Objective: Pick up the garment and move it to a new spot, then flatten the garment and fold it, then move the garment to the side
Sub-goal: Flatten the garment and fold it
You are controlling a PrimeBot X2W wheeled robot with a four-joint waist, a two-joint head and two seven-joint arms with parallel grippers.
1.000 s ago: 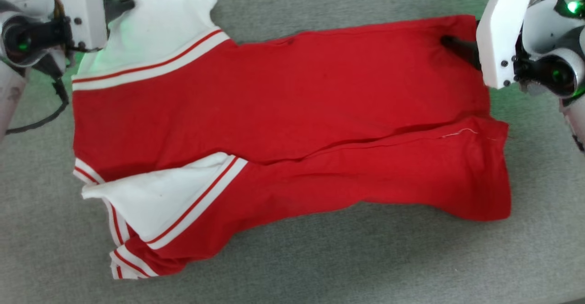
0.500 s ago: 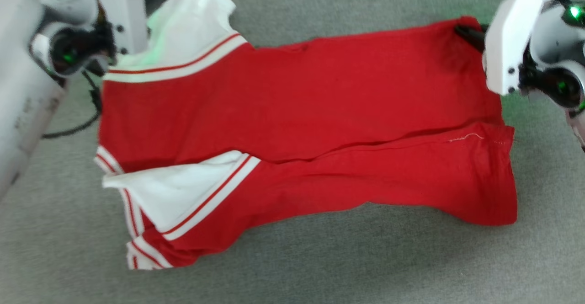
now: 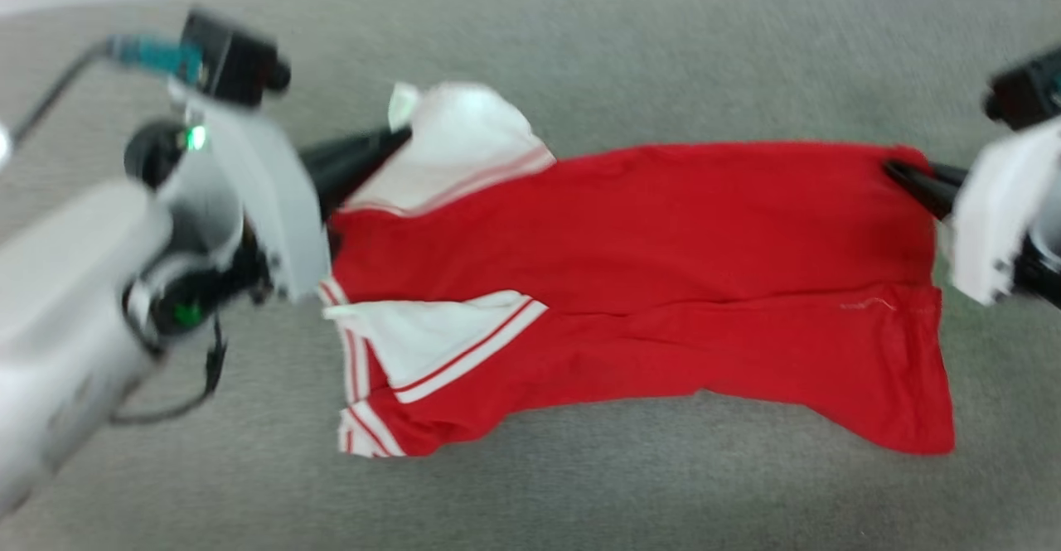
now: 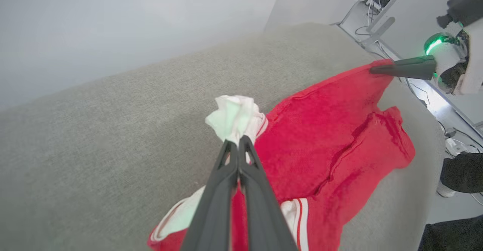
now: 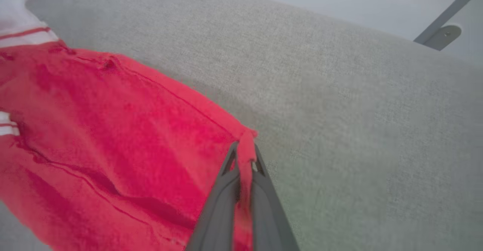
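The garment (image 3: 646, 261), a red jersey with white sleeves and red-white striped trim, is stretched between my two grippers above the grey cloth surface (image 3: 580, 493). My left gripper (image 3: 402, 132) is shut on the bunched white sleeve (image 4: 236, 117) at the far left corner. At the far right, my right gripper (image 3: 891, 168) is shut on the red hem corner (image 5: 245, 145). The near half of the garment (image 4: 332, 141) sags and folds over, with the second white sleeve (image 3: 431, 344) showing at the front left. Any lettering is hidden.
The grey cloth surface (image 5: 358, 111) spreads wide on all sides of the garment. Beyond its right edge in the left wrist view lie a metal frame with cables (image 4: 377, 17) and a dark shape (image 4: 462, 171) on the floor.
My right gripper has shut on the hem corner. Both grippers have lifted the far edge of the garment off the surface. The head camera has tilted, so the whole picture has shifted.
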